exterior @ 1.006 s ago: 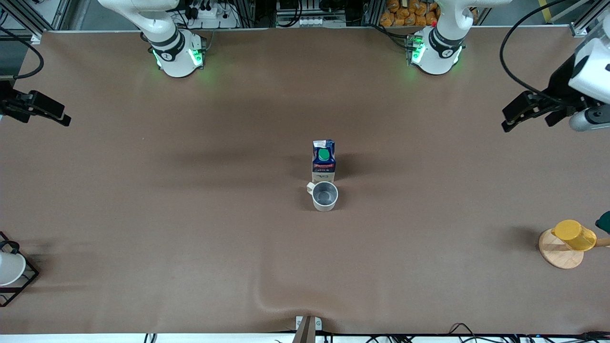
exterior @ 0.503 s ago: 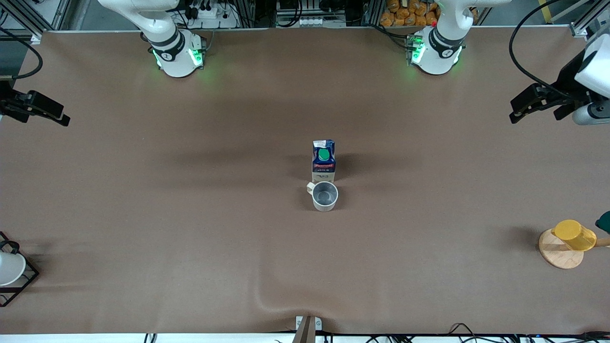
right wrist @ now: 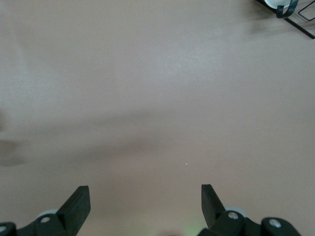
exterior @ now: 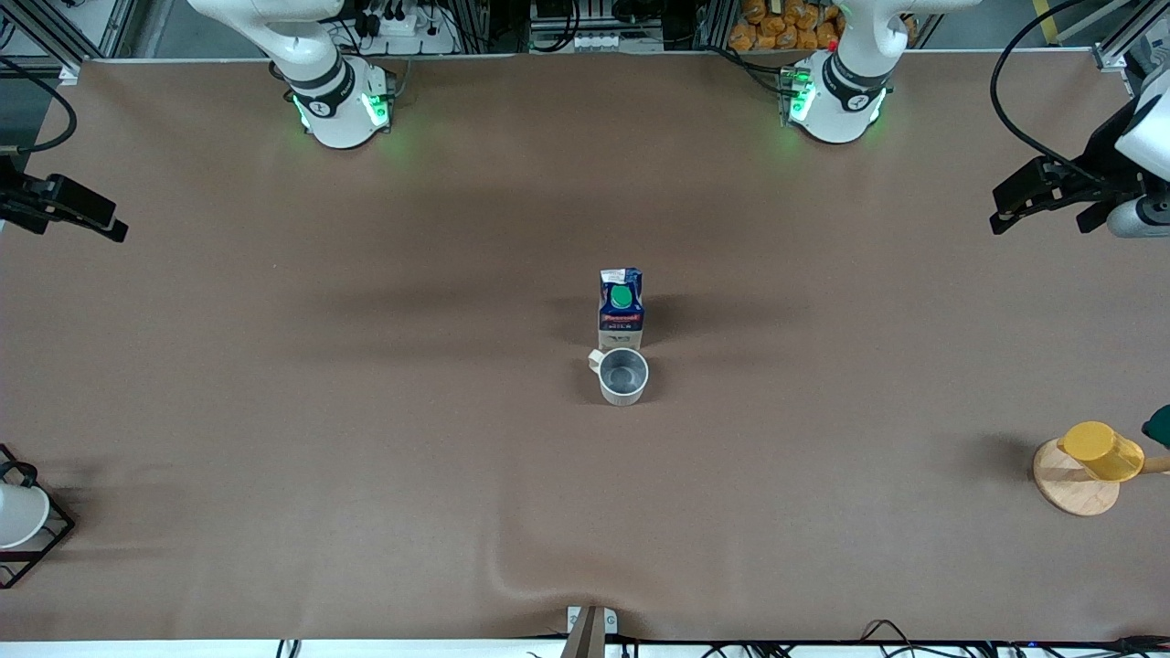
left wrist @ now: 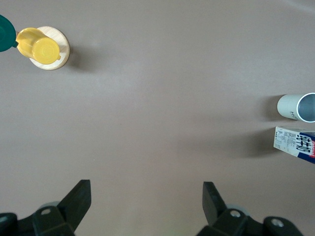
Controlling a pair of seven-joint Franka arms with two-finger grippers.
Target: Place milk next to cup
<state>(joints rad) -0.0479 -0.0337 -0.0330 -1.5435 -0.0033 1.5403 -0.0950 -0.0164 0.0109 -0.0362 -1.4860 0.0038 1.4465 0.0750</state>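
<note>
A: Well, item one: milk [exterior: 622,311], one small blue and white carton with a green cap. Where is it?

B: Upright mid-table, just beside the cup [exterior: 623,376], which sits nearer the front camera. Whether they touch, I cannot tell. Judged as placed: the carton stands free, nothing holding it.

A: Item two: left gripper [exterior: 1039,196]?

B: Over the left arm's end of the table, well apart from both. Jaws spread wide, empty, as its wrist view shows [left wrist: 145,206].

A: Item three: right gripper [exterior: 80,212]?

B: Over the right arm's end, waiting. Jaws wide apart, nothing between them [right wrist: 145,205].

A: Sundries?

B: Yellow cup [exterior: 1104,451] on a wooden disc [exterior: 1071,487]; white cup [exterior: 18,514] in a black wire rack [exterior: 47,537]. Neither belongs to this job.
</note>
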